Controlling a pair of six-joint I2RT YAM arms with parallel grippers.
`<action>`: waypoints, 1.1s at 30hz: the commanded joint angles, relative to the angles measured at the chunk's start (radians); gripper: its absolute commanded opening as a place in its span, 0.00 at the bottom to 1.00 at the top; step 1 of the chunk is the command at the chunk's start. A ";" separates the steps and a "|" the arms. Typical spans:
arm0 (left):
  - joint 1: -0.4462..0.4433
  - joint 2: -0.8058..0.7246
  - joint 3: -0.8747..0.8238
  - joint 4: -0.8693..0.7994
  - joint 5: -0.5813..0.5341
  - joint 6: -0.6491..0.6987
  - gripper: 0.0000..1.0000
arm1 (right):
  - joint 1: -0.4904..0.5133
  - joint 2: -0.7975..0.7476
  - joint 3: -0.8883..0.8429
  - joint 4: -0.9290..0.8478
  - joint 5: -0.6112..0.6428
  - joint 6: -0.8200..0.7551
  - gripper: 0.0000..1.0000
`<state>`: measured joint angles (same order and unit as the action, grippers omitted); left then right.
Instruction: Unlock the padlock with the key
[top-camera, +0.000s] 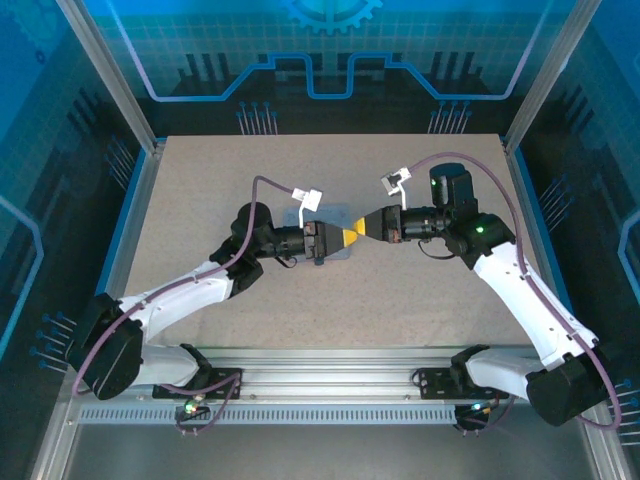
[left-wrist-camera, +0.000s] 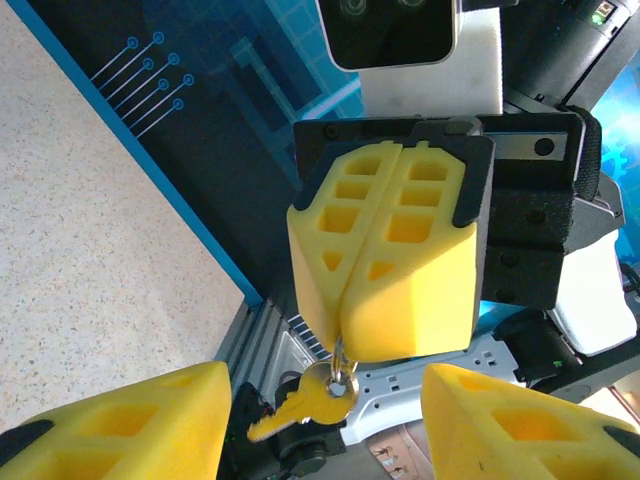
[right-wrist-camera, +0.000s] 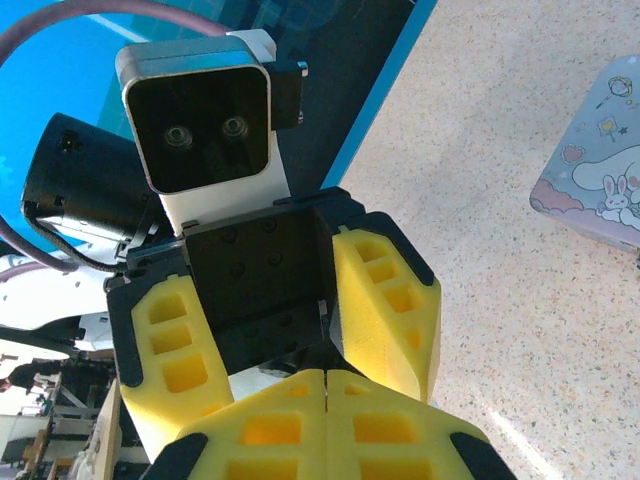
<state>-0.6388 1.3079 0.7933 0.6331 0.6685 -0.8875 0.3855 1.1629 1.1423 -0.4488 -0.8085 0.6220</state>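
Observation:
In the left wrist view a small brass-coloured key dangles from a metal ring. That ring is pinched between the shut yellow fingertips of my right gripper, which points at the camera. My left gripper is open, with its two fingers either side of the hanging key and not touching it. From above, the left gripper and right gripper meet tip to tip at mid-table. In the right wrist view the right gripper is shut, facing the open left gripper. The padlock is only partly in view.
A pale blue cartoon tin lies on the speckled table, partly under the meeting grippers. Blue enclosure walls border the table. A metal rail runs along the near edge.

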 joint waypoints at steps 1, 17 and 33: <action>-0.010 0.003 0.034 0.023 -0.007 0.010 0.54 | 0.007 -0.019 -0.016 0.007 -0.029 0.008 0.00; -0.019 0.013 0.026 0.037 0.016 0.000 0.22 | 0.005 -0.026 -0.019 0.016 -0.024 0.015 0.00; -0.025 0.049 0.031 0.081 0.015 -0.016 0.42 | 0.002 -0.035 -0.025 0.026 -0.028 0.027 0.00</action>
<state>-0.6567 1.3334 0.7963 0.6754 0.6777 -0.8936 0.3851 1.1500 1.1286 -0.4400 -0.8124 0.6369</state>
